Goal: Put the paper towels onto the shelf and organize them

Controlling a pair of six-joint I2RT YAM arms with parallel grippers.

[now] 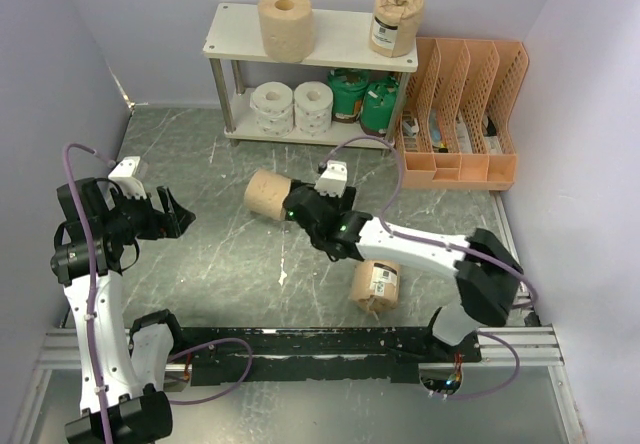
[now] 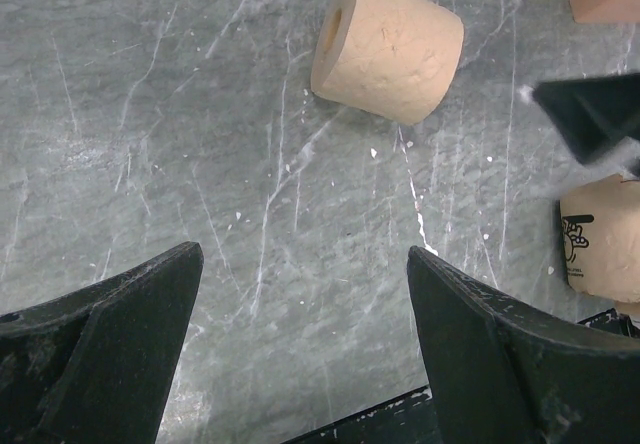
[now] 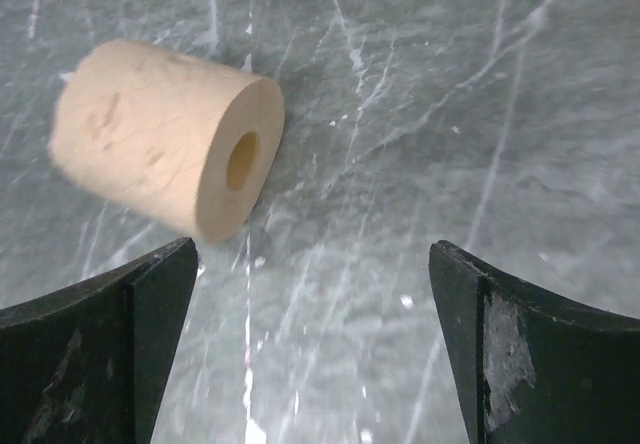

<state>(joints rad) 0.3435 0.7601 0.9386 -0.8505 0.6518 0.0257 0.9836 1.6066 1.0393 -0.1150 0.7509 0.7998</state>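
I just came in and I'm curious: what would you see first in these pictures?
Probably the bare tan roll lying on its side in the middle of the table, with the right tool open just short of it. Then the white shelf at the back, loaded on both tiers, and one wrapped roll lying nearer the front.

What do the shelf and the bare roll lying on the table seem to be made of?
Shelf: cream boards, probably laminate or painted wood; silver legs look metallic. Bare roll: soft unbleached-looking paper, fuzzy matte surface, hollow core.
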